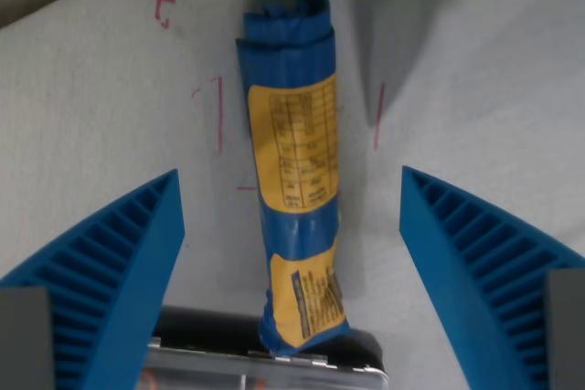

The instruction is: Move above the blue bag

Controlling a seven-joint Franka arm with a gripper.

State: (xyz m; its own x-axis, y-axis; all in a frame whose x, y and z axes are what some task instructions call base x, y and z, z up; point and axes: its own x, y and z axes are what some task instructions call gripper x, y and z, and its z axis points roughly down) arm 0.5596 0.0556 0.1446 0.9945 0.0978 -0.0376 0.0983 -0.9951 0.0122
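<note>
The bag is bright blue with yellow labels covered in small dark print. The gripper has blue fingers with ridged lines. The table is pale grey with thin red marks.

Wrist camera looks straight down, close over the rolled blue plastic bag with yellow printed labels.

The single view sits just above the pale grey tabletop, the bag running top to bottom through the middle of the picture; the two ribbed blue gripper fingers frame the bag at the wrist view's left and right lower corners, and thin red pen marks flank the bag's upper half.
</note>
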